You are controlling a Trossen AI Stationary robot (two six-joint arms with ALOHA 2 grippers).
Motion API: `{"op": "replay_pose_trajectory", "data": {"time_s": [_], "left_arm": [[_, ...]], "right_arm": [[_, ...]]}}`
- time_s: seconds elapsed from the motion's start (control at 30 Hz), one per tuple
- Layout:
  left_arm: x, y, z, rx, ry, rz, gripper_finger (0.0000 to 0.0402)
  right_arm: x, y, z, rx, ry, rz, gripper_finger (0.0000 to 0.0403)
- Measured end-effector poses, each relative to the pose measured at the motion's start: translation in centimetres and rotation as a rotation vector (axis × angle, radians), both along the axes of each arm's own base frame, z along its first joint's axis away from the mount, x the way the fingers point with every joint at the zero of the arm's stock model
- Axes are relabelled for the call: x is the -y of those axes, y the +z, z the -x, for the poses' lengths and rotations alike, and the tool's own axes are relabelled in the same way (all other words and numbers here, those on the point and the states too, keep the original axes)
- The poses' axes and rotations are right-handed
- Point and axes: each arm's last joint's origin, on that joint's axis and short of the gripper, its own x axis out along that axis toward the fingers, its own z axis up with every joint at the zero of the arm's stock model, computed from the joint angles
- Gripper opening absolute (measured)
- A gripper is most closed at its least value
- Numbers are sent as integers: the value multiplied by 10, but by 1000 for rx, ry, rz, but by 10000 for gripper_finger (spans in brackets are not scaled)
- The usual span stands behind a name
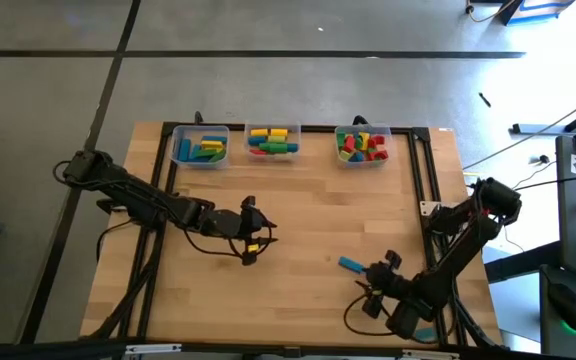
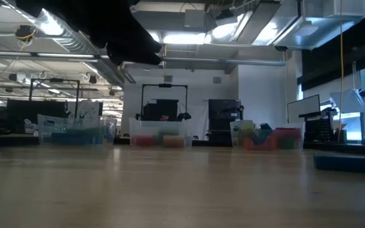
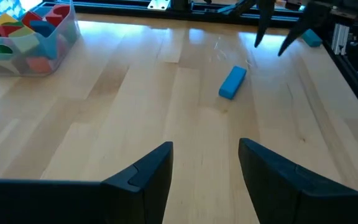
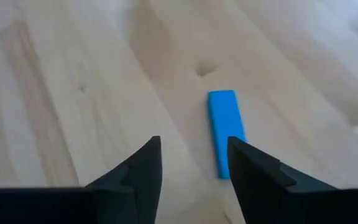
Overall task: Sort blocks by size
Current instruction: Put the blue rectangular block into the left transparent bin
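One blue bar block (image 1: 351, 264) lies flat on the wooden table, right of the middle; it also shows in the left wrist view (image 3: 232, 82), the right wrist view (image 4: 225, 132) and the low view (image 2: 350, 163). My right gripper (image 1: 380, 272) is open just to the block's right and near side, touching nothing; in its wrist view (image 4: 194, 163) the block lies just ahead of the fingers. My left gripper (image 1: 258, 240) is open and empty over the table's middle (image 3: 205, 163). Three clear bins at the far edge hold sorted blocks.
The left bin (image 1: 200, 146), the middle bin (image 1: 273, 141) and the right bin (image 1: 362, 145) stand in a row along the far edge. A dark metal frame (image 1: 423, 170) runs along the table's right and far sides. Bare wood lies between the two grippers.
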Motion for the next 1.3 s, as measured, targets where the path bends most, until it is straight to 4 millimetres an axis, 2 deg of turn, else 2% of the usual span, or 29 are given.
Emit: {"op": "replay_pose_trajectory", "data": {"time_s": [0.17, 0.43, 0.53, 0.8, 1.03, 1.3], "left_arm": [[0, -1, 0, -9, 0, -3, 180], [0, -2, 1, -21, -1, -9, 180], [0, -2, 1, -23, -7, -20, 180], [0, -2, 1, -26, -6, -15, 180], [1, -2, 1, -21, -11, -19, 180], [1, -1, 1, -12, -11, -16, 180]], "right_arm": [[-1, -19, 1, 104, 26, -37, 187], [5, -33, 5, 89, 47, -15, 220], [12, -40, 8, 90, 42, 30, 229], [39, -57, 3, 61, -37, 70, 254], [50, -74, 6, 27, -23, -4, 238], [51, -75, 7, 33, -13, -2, 203]]}}
